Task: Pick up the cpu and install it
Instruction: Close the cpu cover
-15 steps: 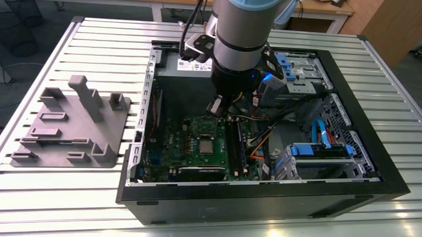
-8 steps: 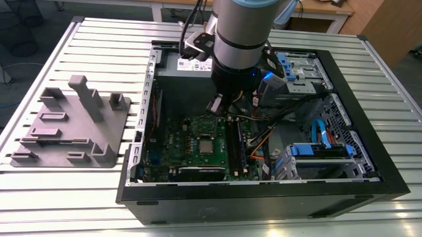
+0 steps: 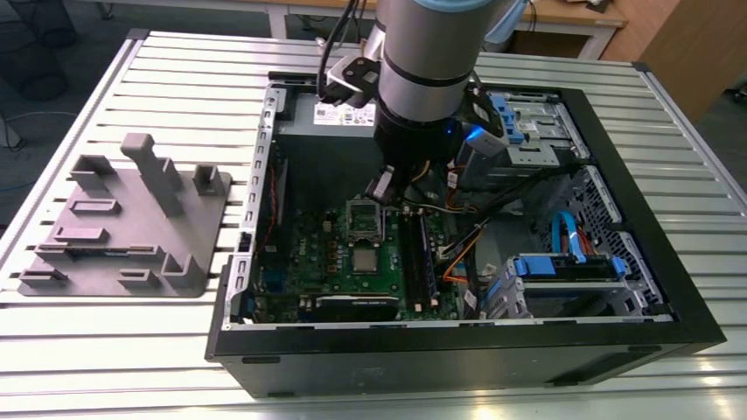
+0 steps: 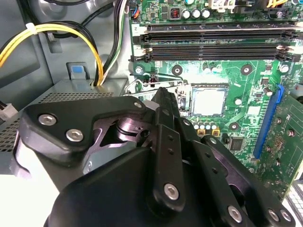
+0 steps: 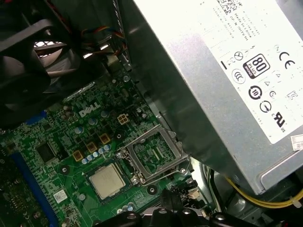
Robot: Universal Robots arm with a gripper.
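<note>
An open computer case (image 3: 653, 337) lies on its side on the slatted surface (image 3: 140, 350), with a grey tray (image 3: 129, 227) of upright posts beside it toward the exterior view's left edge of the surface. The arm (image 3: 426, 70) reaches down into the case over the green motherboard (image 3: 350, 262).

The cpu (image 3: 366, 259) sits flat in its socket on the motherboard, its pale metal top facing up; it shows in both wrist views (image 4: 208, 101) (image 5: 107, 181). The metal socket frame (image 5: 154, 153) is swung open and stands just beside the cpu, on the side toward the power supply (image 5: 227, 71).

The pincer (image 4: 165, 101) hangs above the board near the socket, holding nothing; in the second wrist view its black fingers (image 4: 163, 111) lie close together, a narrow stance with nothing between them. It is apart from the cpu, not touching it. Two memory sticks (image 4: 218, 40) run along the board past the socket, and yellow and black cables (image 4: 71, 35) trail by the power supply.
</note>
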